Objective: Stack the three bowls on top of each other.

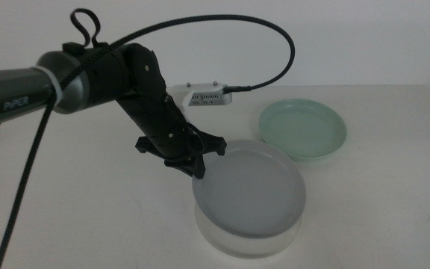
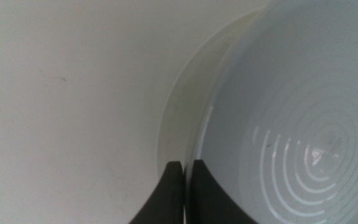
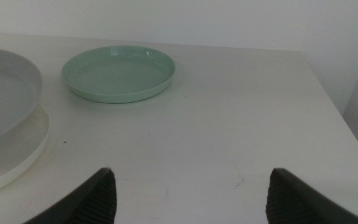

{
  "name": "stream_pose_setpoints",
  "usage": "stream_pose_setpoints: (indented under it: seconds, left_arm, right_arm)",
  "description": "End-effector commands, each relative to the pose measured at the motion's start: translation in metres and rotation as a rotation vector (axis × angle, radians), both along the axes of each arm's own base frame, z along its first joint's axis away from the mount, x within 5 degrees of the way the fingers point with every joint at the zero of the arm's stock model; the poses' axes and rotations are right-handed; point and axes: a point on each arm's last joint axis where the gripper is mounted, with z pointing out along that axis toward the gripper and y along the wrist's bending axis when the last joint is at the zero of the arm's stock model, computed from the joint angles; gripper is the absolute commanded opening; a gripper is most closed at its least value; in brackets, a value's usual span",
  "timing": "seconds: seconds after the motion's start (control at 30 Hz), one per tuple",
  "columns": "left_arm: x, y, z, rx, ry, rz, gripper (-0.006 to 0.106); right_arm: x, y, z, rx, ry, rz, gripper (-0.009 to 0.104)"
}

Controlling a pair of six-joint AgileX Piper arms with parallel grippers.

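The grey bowl (image 1: 248, 190) sits over the white bowl (image 1: 245, 245) at the front middle of the table; I cannot tell whether it rests fully in it. My left gripper (image 1: 196, 168) is shut on the grey bowl's left rim; the left wrist view shows the jaws pinched on the rim of the grey bowl (image 2: 291, 124), with the white bowl's rim (image 2: 182, 106) just outside. The mint green bowl (image 1: 302, 128) lies alone at the back right. My right gripper (image 3: 191, 190) is open and empty, low over the table, facing the green bowl (image 3: 118, 73).
A small white box (image 1: 204, 96) with a black cable (image 1: 275, 33) is mounted on the left arm. The table's right edge (image 3: 328, 93) is near the right gripper.
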Motion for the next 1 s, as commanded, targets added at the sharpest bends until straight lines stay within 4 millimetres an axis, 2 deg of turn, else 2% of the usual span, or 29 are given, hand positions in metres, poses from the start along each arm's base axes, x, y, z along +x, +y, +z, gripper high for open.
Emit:
stream_pose_setpoints:
  seconds: [0.0,0.17,0.3,0.37,0.5,0.57,0.7,0.8,0.97]
  left_arm:
    - [0.001,-0.005,0.022,-0.074,-0.060,0.030,0.000]
    - [0.005,-0.007,0.006,-0.059,-0.027,0.030,0.000]
    - [0.006,-0.008,0.001,-0.048,-0.014,0.027,0.009]
    - [0.006,-0.008,0.001,-0.049,-0.013,0.027,0.020]
    - [0.004,-0.007,0.009,-0.048,-0.004,0.000,0.055]
    - [0.004,-0.004,0.023,-0.050,-0.021,-0.033,0.071]
    - [0.001,0.011,0.069,-0.068,-0.051,-0.078,0.094]
    - [-0.010,0.030,0.104,-0.075,-0.077,-0.100,0.103]
    - [-0.042,0.063,0.155,-0.068,-0.188,-0.081,0.104]
  right_arm:
    - [0.000,-0.002,0.011,-0.009,-0.114,-0.020,0.061]
    - [0.000,-0.002,0.011,-0.009,-0.114,-0.020,0.061]
    - [0.000,-0.002,0.011,-0.009,-0.114,-0.020,0.061]
    - [0.000,-0.002,0.011,-0.009,-0.114,-0.020,0.061]
    - [0.000,-0.002,0.011,-0.009,-0.114,-0.020,0.061]
    - [0.000,-0.002,0.011,-0.009,-0.114,-0.020,0.061]
    - [0.000,-0.002,0.011,-0.009,-0.114,-0.020,0.061]
    - [0.000,-0.002,0.011,-0.009,-0.114,-0.020,0.061]
    - [0.000,-0.002,0.011,-0.009,-0.114,-0.020,0.061]
